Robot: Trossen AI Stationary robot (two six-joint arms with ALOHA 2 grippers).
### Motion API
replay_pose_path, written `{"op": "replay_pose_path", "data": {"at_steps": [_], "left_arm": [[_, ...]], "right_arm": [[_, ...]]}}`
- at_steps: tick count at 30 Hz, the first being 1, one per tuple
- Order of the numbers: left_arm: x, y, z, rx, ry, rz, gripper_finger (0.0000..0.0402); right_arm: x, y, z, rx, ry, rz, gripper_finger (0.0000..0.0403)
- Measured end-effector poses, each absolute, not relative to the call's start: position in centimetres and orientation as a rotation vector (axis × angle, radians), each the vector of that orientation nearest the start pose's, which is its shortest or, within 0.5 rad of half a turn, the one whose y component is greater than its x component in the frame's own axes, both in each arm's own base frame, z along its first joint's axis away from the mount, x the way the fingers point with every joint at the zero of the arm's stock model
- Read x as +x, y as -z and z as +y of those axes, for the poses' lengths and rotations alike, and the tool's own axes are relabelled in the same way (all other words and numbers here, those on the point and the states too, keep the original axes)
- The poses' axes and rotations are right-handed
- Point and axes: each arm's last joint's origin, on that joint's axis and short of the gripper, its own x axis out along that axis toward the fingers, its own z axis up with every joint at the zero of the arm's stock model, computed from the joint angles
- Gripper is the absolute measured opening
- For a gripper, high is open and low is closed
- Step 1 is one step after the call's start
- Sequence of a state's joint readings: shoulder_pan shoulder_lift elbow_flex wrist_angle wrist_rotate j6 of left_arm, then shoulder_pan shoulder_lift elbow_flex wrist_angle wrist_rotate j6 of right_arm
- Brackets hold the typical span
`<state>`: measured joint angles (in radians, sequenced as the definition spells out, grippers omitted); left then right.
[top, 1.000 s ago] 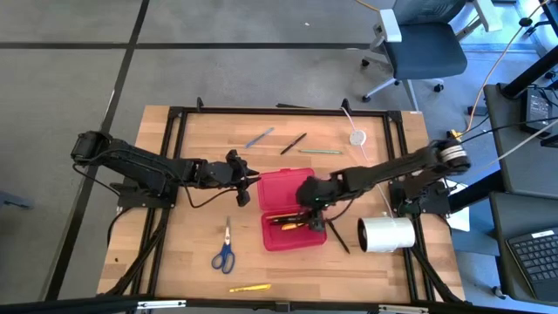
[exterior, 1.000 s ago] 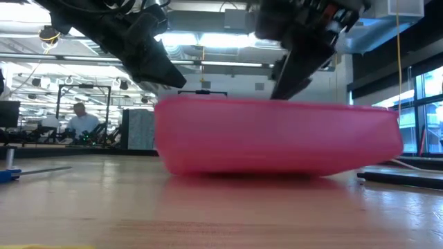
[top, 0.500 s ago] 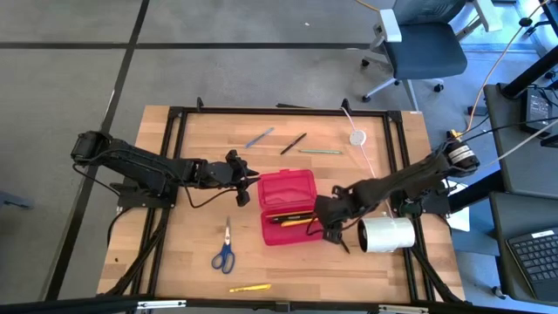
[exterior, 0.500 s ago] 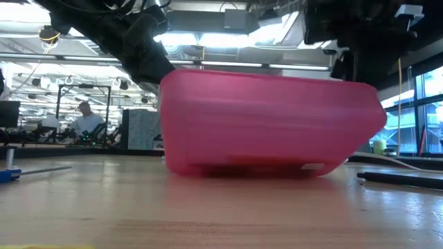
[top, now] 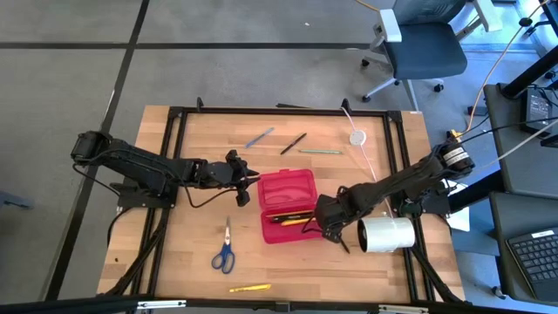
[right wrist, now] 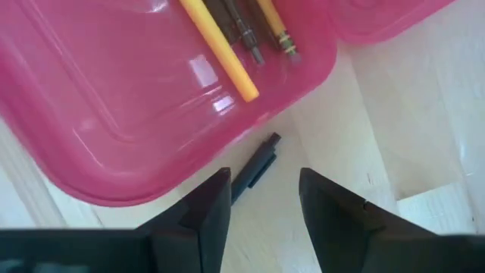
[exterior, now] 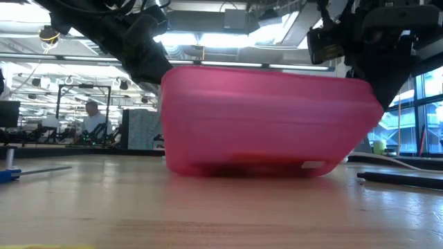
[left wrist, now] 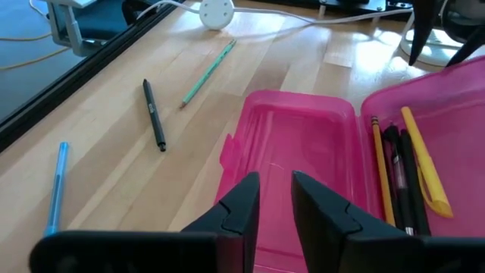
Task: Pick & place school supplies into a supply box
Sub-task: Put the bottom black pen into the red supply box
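Note:
The red supply box lies open on the table. Its lid lies toward the far edge, and its tray holds yellow and black pens. My left gripper is at the lid's left side, part open and holding nothing. My right gripper stands open, pointing down over a black pen that lies on the table just right of the box. It touches nothing. Blue-handled scissors and a yellow marker lie near the front. A blue pen, a black pen and a green pencil lie at the back. My left gripper hovers by the lid's left rim with nothing between its two fingers. They come from the table's left, slanting a little downward. The lid lies open and the box rests on the table.
A big white roll lies close to the right of my right gripper. A small white disc with a white cord sits at the back right. A black frame runs around the table. Bare wood lies at the front and left.
My right gripper has gone from above the box's tray toward the table's right and near edge. It has tipped to point more steeply down and has rolled. The box has shifted and turned a little on the table.

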<state>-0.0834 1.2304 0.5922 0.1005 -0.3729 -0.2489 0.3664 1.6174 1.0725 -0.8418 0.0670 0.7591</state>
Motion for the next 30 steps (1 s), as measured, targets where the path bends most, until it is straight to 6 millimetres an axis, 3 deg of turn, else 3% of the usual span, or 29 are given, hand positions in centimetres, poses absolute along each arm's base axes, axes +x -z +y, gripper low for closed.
{"op": "replay_pose_path", "data": {"at_steps": [13, 30], "left_arm": [[24.5, -20.5, -1.0, -0.117, -0.347, 0.494, 0.0072], [24.5, -20.5, -1.0, -0.118, -0.348, 0.503, 0.007]], "right_arm": [[28.1, -15.7, 10.9, 0.286, 0.313, 1.482, 0.0161], [28.5, -13.2, 11.1, 0.337, 0.256, 1.457, 0.0161]]}}
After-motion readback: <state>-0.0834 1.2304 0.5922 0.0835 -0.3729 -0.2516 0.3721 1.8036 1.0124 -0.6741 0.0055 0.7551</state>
